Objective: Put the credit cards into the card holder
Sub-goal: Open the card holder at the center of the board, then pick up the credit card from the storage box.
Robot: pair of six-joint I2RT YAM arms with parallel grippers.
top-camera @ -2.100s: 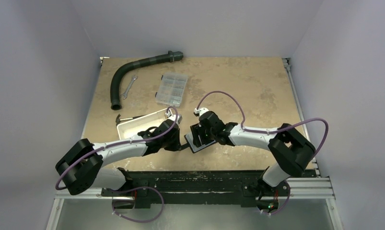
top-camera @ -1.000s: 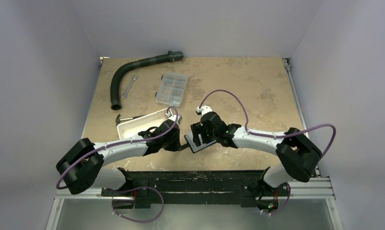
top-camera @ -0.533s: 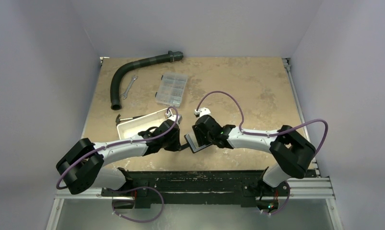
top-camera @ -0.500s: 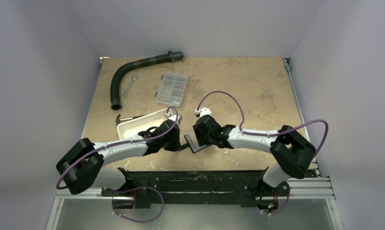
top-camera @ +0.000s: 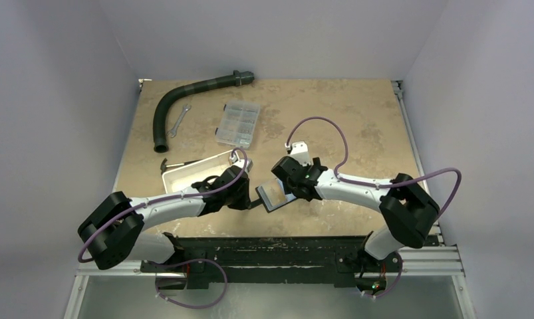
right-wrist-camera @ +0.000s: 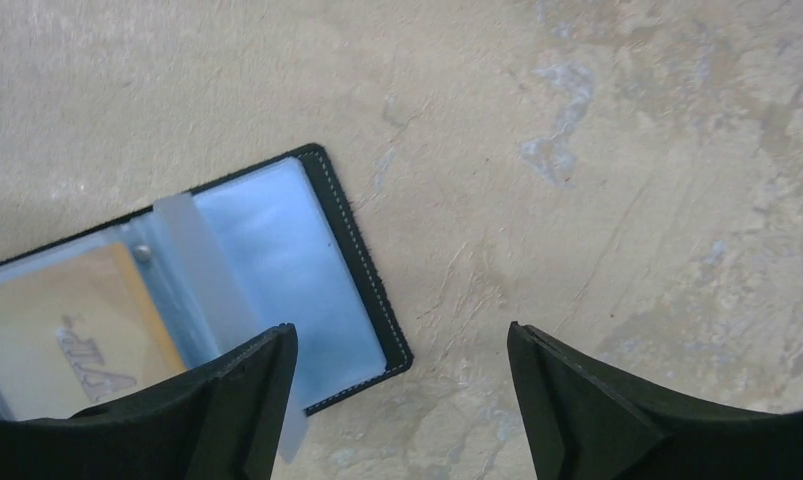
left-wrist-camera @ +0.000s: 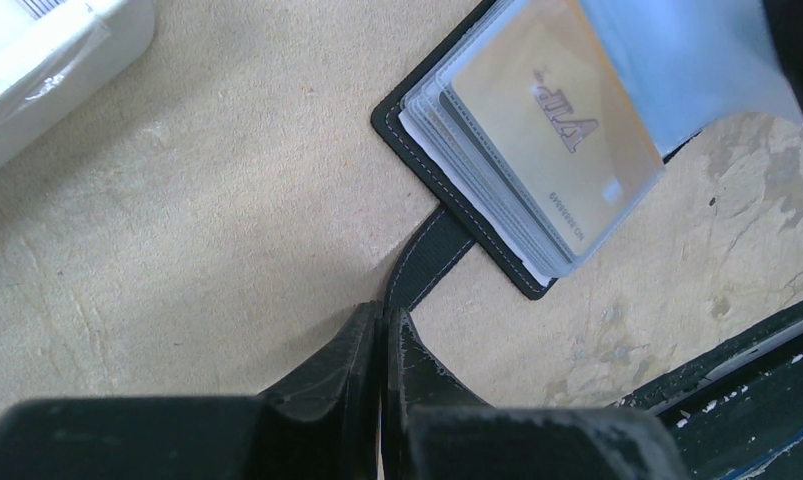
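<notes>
The left hand (left-wrist-camera: 382, 328) is clamped on the strap (left-wrist-camera: 429, 252) of the card holder (left-wrist-camera: 409, 128). The right hand (right-wrist-camera: 401, 392), fingers apart, hovers at its 2 o'clock.

right gripper (right-wrist-camera: 397, 340): I've backed it off, jaws spread wider now
card holder (top-camera: 272, 195): pale inside now uncovered from above

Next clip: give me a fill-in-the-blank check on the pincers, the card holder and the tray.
1. The left pincer is shut on the card holder's black ____.
2. The right pincer hangs above the holder with its jaws ____.
3. The card showing in the holder's clear sleeve is ____ in colour.
4. The white tray lies beside the ____ arm.
Missing words: strap; open; orange-yellow; left.
</notes>
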